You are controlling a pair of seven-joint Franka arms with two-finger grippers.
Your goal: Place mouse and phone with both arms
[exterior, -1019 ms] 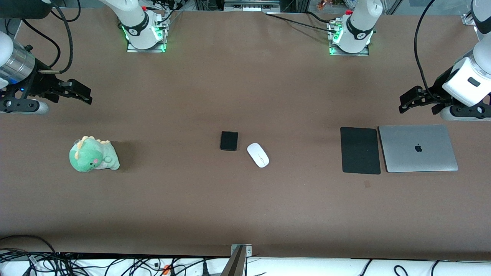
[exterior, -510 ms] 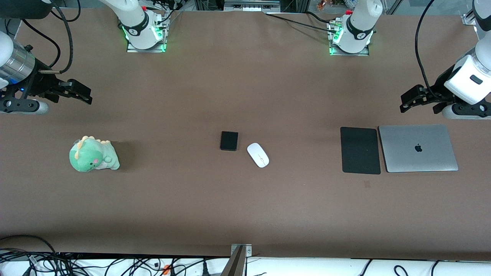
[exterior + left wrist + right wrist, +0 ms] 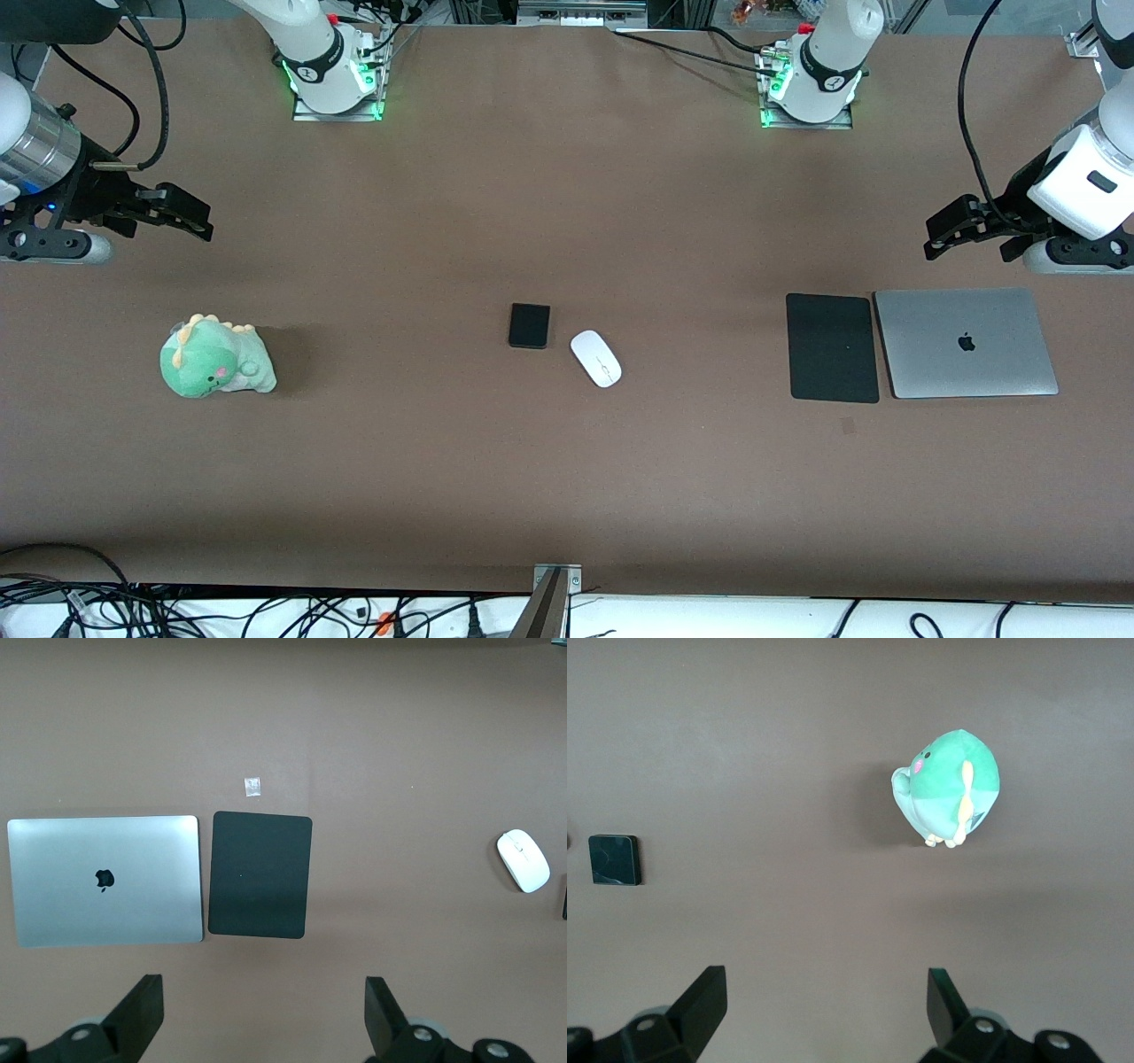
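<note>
The white mouse (image 3: 595,358) lies mid-table; in the left wrist view the mouse (image 3: 523,860) shows near the edge. The black phone (image 3: 529,325) lies flat beside it, toward the right arm's end, and the right wrist view shows the phone (image 3: 614,858) too. My left gripper (image 3: 943,232) hangs open over bare table at the left arm's end, its fingers wide apart around nothing (image 3: 264,1010). At the right arm's end, my right gripper (image 3: 190,219) hovers over bare table, open and empty (image 3: 827,1005). Both grippers are well away from the mouse and the phone.
A matte black mouse pad (image 3: 832,347) and a closed silver laptop (image 3: 966,342) lie side by side at the left arm's end. A green plush dinosaur (image 3: 215,357) sits at the right arm's end. Cables run along the table's front edge.
The left arm's wrist has risen slightly. The right arm, mouse and phone have not moved.
</note>
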